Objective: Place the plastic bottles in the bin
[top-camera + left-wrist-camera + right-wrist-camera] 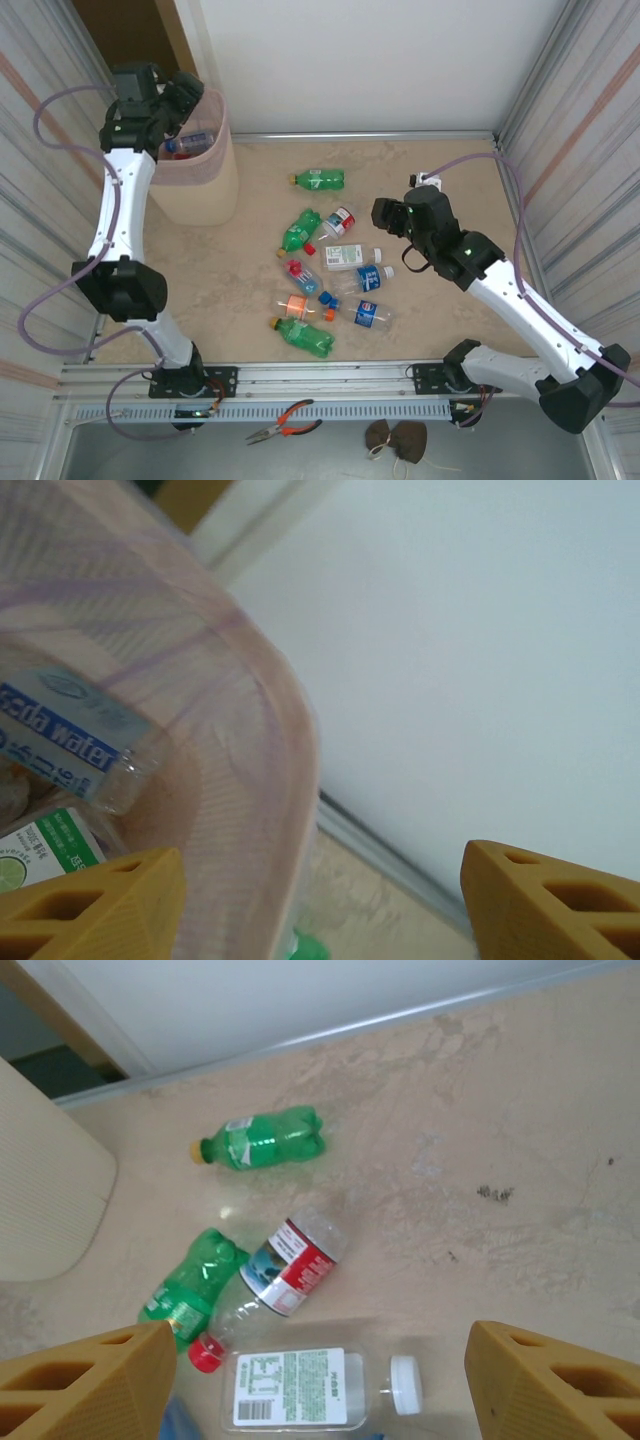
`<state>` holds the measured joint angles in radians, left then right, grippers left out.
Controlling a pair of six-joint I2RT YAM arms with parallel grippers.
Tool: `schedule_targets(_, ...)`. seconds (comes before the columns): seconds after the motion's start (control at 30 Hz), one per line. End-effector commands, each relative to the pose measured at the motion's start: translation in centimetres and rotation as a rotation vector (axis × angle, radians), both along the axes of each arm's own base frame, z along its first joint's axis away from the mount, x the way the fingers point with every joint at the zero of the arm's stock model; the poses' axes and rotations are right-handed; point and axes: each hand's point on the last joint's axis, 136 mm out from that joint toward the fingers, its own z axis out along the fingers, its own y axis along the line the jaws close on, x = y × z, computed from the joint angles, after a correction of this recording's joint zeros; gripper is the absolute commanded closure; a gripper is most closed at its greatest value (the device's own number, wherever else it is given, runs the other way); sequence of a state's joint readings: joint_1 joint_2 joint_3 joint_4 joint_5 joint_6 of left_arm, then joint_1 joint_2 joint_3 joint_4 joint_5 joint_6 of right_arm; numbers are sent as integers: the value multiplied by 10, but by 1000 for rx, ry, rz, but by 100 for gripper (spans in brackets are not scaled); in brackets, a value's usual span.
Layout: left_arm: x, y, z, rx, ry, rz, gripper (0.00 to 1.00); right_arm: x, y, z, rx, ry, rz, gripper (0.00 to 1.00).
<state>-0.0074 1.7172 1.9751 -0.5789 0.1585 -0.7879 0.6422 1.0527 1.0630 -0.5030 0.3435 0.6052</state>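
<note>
The bin [200, 185] stands at the far left with a pink liner over its rim [292, 742]. My left gripper [188, 102] hangs open above its mouth, and nothing sits between its fingers [95, 905]. Inside lie a clear bottle with a blue label [68, 738] and one with a green label [48, 848]. Several plastic bottles lie on the table: a green one [318, 179] [262, 1140], another green one [190, 1295], a red-labelled one [288, 1268] and a white-capped one [350, 257] [300, 1390]. My right gripper [384, 213] [320, 1345] hovers open above the white-capped one.
More bottles with blue and orange caps [330, 305] and a green one [303, 336] lie nearer the arm bases. Orange-handled pliers [285, 420] and a brown object [392, 437] rest below the front rail. Corrugated walls close in both sides.
</note>
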Motion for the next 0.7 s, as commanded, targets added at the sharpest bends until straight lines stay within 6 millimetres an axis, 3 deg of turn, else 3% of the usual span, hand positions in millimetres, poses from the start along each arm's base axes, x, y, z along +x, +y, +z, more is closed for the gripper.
schedule_targets(0.0, -29, -45, 21, 230, -103, -239, 26, -3, 0, -3, 14, 23, -12, 24)
schedule_targets(0.17, -58, -98, 13, 394, -117, -408, 26, -2, -2, -10, 15, 44, -14, 24)
schedule_targets(0.3, -81, -151, -11, 469, -122, -632, 25, -3, -3, -9, 21, 60, -9, 24)
schedule_targets(0.43, -104, -184, -52, 512, -74, -823, 27, -5, -12, -8, 12, 64, -22, 24)
schedule_targets(0.67, -121, -206, -134, 589, 80, -978, 25, -5, -23, -11, 24, 92, -45, 24)
